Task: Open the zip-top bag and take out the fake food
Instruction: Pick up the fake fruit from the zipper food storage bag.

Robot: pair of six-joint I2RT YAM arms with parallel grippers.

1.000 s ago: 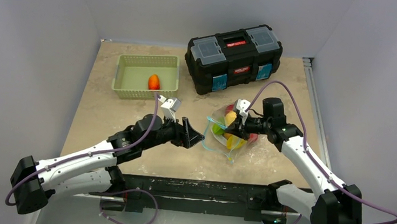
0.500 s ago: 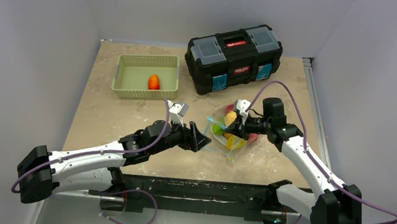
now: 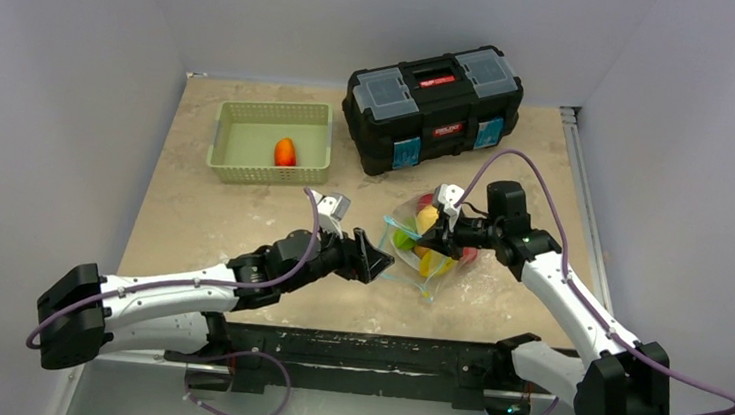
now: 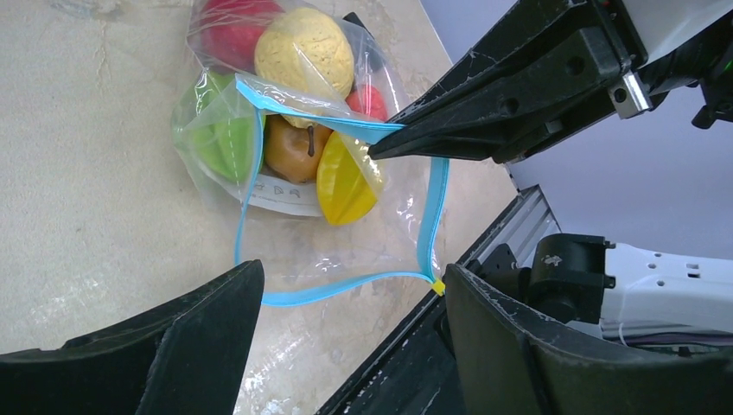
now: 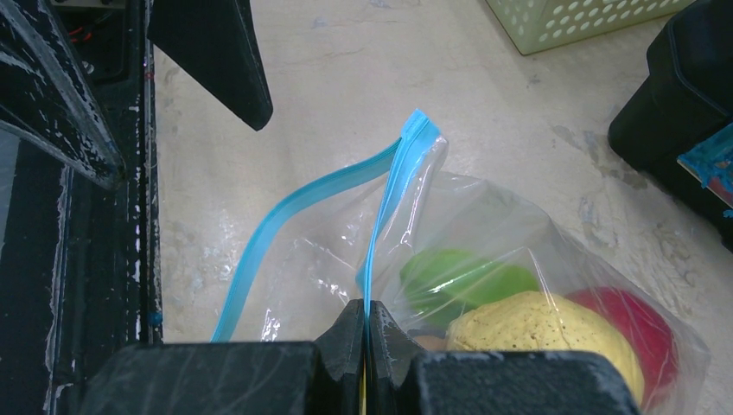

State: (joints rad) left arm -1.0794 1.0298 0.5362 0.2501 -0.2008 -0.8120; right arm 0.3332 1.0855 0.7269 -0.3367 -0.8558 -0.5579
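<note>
The left gripper [image 3: 379, 259] hovers low over the table [image 3: 202, 218] with its 2 fingers spread wide and nothing between them, pointed straight at the mouth of the zip-top bag [image 4: 320, 251], which lies just ahead of it on the robot's right-hand half. The mouth gapes toward this gripper, the teal zip strip [image 4: 246, 199] forming an open loop. The bag's length runs away from that mouth toward the right arm. The right gripper [image 5: 367, 320] is pinched shut on the upper strip, lifting it, so the free left arm looks better placed to reach in. The fake food [image 4: 346, 177] sits bunched deep inside. Farther back, 1 orange piece [image 3: 285, 151] lies in the green basket [image 3: 223, 145], with a black toolbox [image 3: 432, 108] beside it.
</note>
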